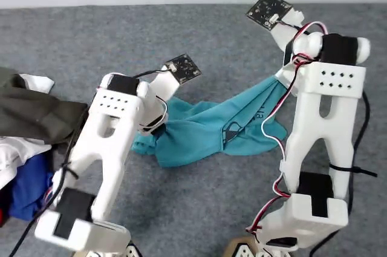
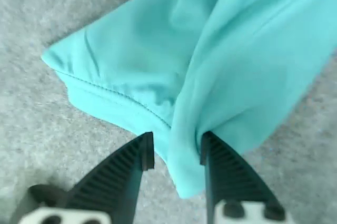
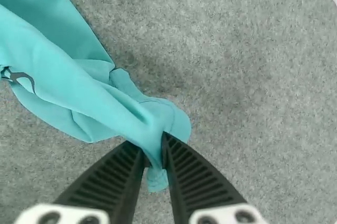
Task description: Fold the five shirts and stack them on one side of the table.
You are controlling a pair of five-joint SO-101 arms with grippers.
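Observation:
A teal shirt (image 1: 205, 133) lies crumpled across the middle of the grey felt table, stretched between the two arms. My left gripper (image 1: 158, 125) is at its left end. In the left wrist view a thick fold of the teal shirt (image 2: 221, 50) runs between the left gripper (image 2: 176, 155) fingers, which are part open. My right gripper (image 1: 285, 69) holds the shirt's far right end, raised off the table. In the right wrist view the right gripper (image 3: 154, 155) is shut on a bunched corner of the teal shirt (image 3: 52, 76).
A heap of other shirts sits at the table's left edge: an olive one (image 1: 30, 115) on top, a white one (image 1: 18, 148) and a blue one (image 1: 27, 187) below. Bare grey felt (image 1: 199, 208) lies in front of the teal shirt and behind it.

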